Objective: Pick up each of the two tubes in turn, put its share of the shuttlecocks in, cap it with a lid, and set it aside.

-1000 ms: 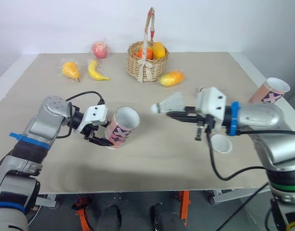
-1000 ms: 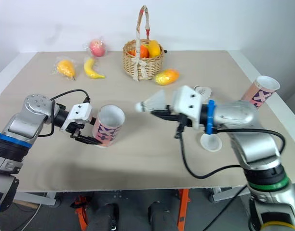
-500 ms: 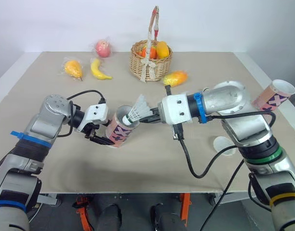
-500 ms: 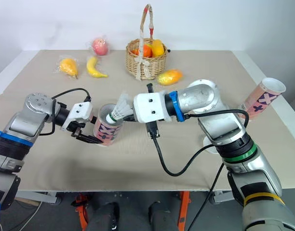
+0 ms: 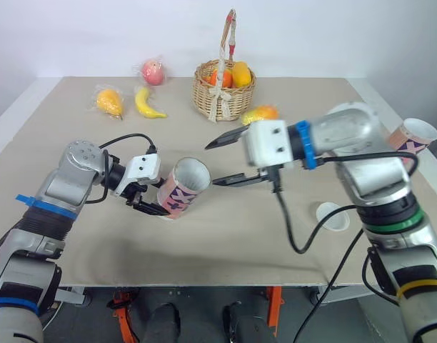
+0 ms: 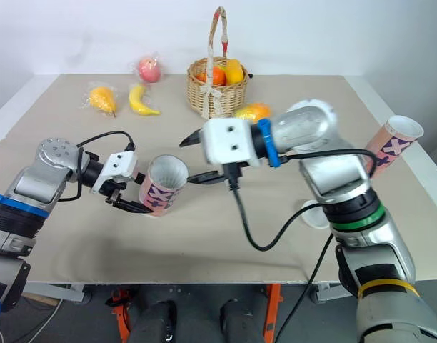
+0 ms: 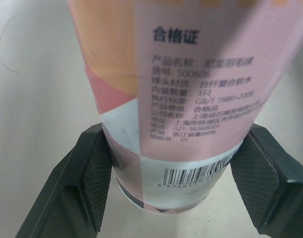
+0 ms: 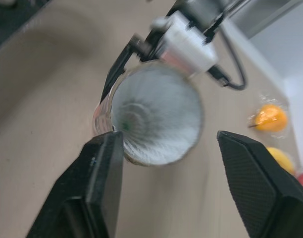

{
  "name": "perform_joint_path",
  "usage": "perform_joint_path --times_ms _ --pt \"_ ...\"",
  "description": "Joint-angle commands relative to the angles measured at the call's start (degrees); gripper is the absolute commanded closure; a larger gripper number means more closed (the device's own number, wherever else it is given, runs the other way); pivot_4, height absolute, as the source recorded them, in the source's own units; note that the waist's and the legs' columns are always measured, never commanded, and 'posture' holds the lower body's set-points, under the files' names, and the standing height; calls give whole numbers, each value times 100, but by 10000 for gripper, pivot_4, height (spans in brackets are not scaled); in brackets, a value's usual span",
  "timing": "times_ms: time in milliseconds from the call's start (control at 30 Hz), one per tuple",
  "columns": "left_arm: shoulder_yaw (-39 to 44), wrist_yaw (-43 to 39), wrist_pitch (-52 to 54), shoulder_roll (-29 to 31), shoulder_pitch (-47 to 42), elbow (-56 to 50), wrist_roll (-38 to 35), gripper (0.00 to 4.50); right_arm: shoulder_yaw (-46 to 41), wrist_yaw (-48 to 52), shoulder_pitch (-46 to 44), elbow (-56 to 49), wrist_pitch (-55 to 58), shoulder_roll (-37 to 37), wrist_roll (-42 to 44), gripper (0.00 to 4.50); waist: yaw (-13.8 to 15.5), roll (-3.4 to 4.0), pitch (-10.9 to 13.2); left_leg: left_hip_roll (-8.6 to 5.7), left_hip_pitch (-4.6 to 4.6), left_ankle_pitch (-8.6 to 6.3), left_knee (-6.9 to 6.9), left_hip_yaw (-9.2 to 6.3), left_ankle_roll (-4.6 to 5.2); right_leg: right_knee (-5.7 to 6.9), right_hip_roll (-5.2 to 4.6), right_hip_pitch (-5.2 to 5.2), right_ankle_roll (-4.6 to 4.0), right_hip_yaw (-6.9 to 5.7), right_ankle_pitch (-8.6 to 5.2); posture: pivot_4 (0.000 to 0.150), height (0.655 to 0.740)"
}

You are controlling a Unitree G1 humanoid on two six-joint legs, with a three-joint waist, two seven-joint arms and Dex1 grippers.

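My left gripper (image 5: 148, 202) is shut on the lower end of a pink patterned tube (image 5: 180, 189), which it holds tilted with the mouth facing up and right. Its pads (image 7: 99, 179) press the tube's sides. A white shuttlecock (image 8: 152, 115) sits inside the tube, feathers outward. My right gripper (image 5: 224, 158) hangs open just right of the tube's mouth, with nothing between its fingers (image 8: 101, 184). A second pink tube (image 5: 411, 140) stands at the table's far right edge. A white lid (image 5: 331, 216) lies on the table under my right forearm.
A wicker basket (image 5: 221, 91) of fruit stands at the back centre, with a mango (image 5: 260, 114) beside it. A banana (image 5: 147, 104), an orange fruit (image 5: 107, 103) and an apple (image 5: 152, 71) lie at the back left. Black cables hang from both wrists.
My right gripper carried the shuttlecock left to the tube's mouth, opened and let it go into the tube, then drew back slightly to the right. The left arm held the tube still.
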Motion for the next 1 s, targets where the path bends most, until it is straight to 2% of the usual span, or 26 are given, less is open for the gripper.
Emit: perform_joint_path --times_ms 33,133,300,500,1000 --pt "104 10 24 50 23 -189 -74 12369 -968 -564 405 255 372 -226 268 11453 0 0 0 -1 1 0 1 1 0 0 -1 0 2 1 0 1500 7400" --pt "119 21 43 75 90 -237 -82 12369 -1455 -1489 781 848 587 -231 -20 11453 -2 -1 -1 -1 4 0 3 3 0 0 -1 2 5 2 1 1500 7400" --pt "150 42 33 103 189 -303 -93 12369 -1613 -2824 1157 1935 1016 -160 -668 11453 -8 -1 -1 -1 7 1 3 4 0 1 1 2 7 4 2 1500 7400" --pt "189 68 64 148 275 -405 -103 12369 -1953 -4122 1037 3338 1046 214 -864 11453 -25 -1 -1 -8 6 1 -3 9 1 1 -1 0 3 16 4 1500 7400" --pt "182 96 141 221 280 -474 -153 12369 -1616 -4670 -582 6798 -393 880 -1366 11453 -54 0 0 -10 8 0 -7 11 1 -1 -1 0 3 20 7 1500 7400"
